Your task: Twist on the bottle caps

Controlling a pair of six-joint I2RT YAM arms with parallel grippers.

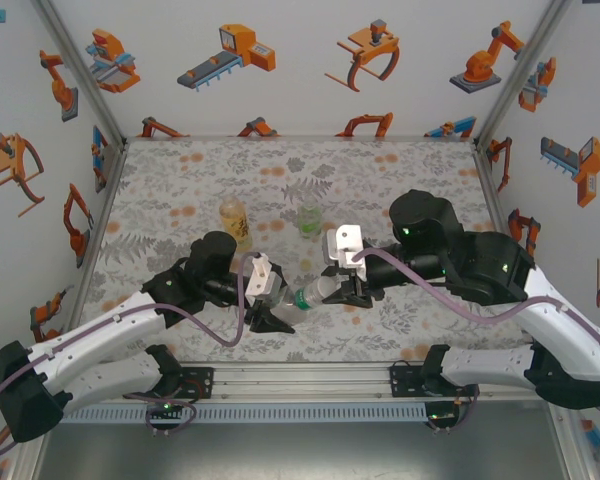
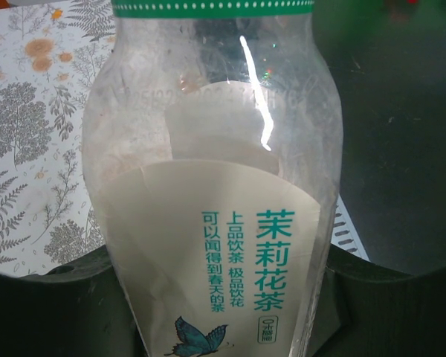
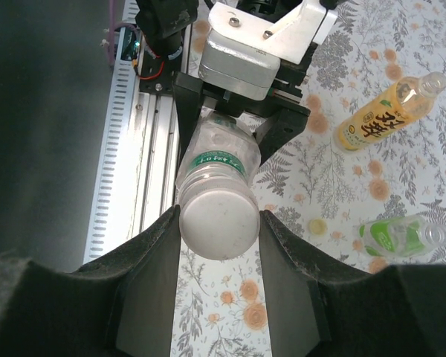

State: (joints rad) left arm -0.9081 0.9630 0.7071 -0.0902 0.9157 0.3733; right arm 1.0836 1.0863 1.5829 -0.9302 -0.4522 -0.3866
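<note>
1. Nearest the arm bases, the left gripper [image 1: 270, 312] had its fingers clamped round the body of the clear bottle [image 1: 302, 297]. The bottle was held lying sideways above the table [image 1: 180, 190], its mouth toward the right arm. That grip needed to be firm and motionless, so the bottle could not spin with the cap.
2. At the clear bottle's mouth end, the right gripper [image 1: 347, 291] pinched the white cap [image 3: 217, 222] between its two fingers [image 3: 152, 260], with the cap sitting over the neck. Whether the threads had caught could not be told.
3. The best move here seemed to be turning the right wrist about the clear bottle's long axis, with light pressure along it and the cap square to the neck. A tilted cap would probably cross-thread or slip off.
4. Beyond the clear bottle and well apart from it, the amber bottle [image 1: 235, 220] and the green bottle [image 1: 309, 220] stood on the table. Both were apparently uncapped, so they looked like later work.
</note>
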